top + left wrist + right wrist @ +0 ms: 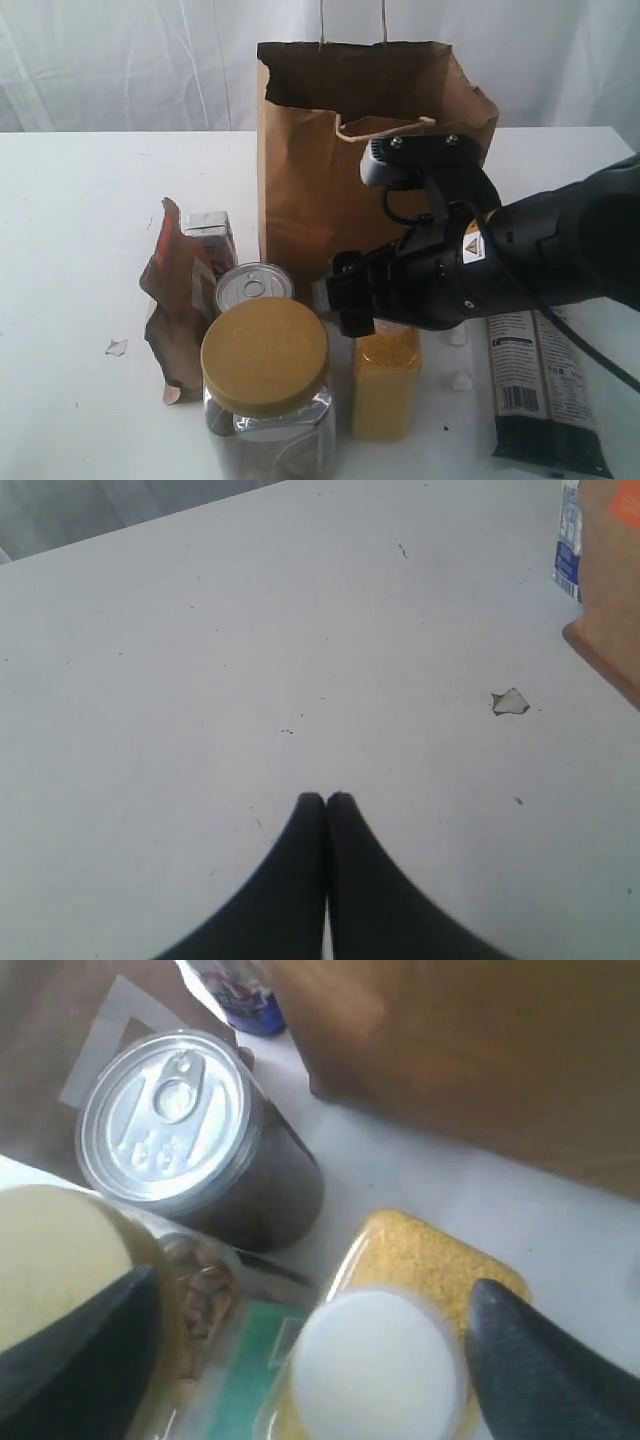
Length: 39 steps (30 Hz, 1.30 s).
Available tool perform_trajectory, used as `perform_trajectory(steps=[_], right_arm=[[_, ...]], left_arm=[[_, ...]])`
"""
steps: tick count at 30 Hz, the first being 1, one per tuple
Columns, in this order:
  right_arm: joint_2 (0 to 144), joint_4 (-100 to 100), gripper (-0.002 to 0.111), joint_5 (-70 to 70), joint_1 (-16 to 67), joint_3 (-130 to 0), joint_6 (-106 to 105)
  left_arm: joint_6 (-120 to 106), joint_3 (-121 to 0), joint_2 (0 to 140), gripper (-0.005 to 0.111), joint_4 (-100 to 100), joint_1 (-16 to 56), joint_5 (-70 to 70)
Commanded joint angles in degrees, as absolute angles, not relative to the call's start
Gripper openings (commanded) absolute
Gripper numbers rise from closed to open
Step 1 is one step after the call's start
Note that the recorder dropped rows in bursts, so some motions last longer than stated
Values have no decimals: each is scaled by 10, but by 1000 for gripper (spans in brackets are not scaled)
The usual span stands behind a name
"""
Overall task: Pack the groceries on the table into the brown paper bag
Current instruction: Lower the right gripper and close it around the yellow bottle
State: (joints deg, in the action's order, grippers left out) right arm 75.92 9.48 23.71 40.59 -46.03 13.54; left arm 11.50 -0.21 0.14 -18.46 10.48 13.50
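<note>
Six grocery items are on the table (pixel 70 250), all outside the brown paper bag (pixel 330 150), which stands upright and open-topped at the back of the group. Its interior is not visible.

1. Right gripper (pixel 315 1290): jaws spread wide, empty. I hold it directly over the yellow white-capped bottle (pixel 386 385), one finger on each side of the white cap, neither touching it as far as the wrist view shows. I judge this straddle the right setup: the bottle is upright and narrow, so a top-down pinch gives the most secure lift.

2. Clearance: the clear jar with mustard lid (pixel 265 355) stands just beside the bottle, and one finger appears above the edge of that lid. The small tin can (pixel 254 286) stands behind the jar, near the bag's front. A straight descent risks catching the jar, so that finger must drop into the gap between jar and bottle.

3. Left gripper (pixel 327 802): clenched shut on nothing, held above bare table near a tiny pale flake (pixel 510 702), clear of the working area.

4. Remaining items: the brown foil pouch (pixel 178 300) stands at the left of the group with the small white-blue carton (pixel 212 232) just beside it, toward the bag. The long dark pasta packet (pixel 545 385) lies flat on the right, partly hidden by my right arm.

Next action, as I judge it: lower, close on the bottle, lift above the bag rim.
</note>
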Motion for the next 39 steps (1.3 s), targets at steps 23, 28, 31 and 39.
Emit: perform_trajectory(steps=[23,28,31,39], right_arm=[[764,89,77,270,381,-472,184],[750,59,77,350,367,-474,214],[750,75,77,322,367,-474,214],[796,79,77,320,367,-474,209]], left_arm=[[117,0,0,0,-185,103,133],[117,0,0,0,-185,103,133],[117,0,0,0,-185,103,133],[117,0,0,0,-185,103,133]])
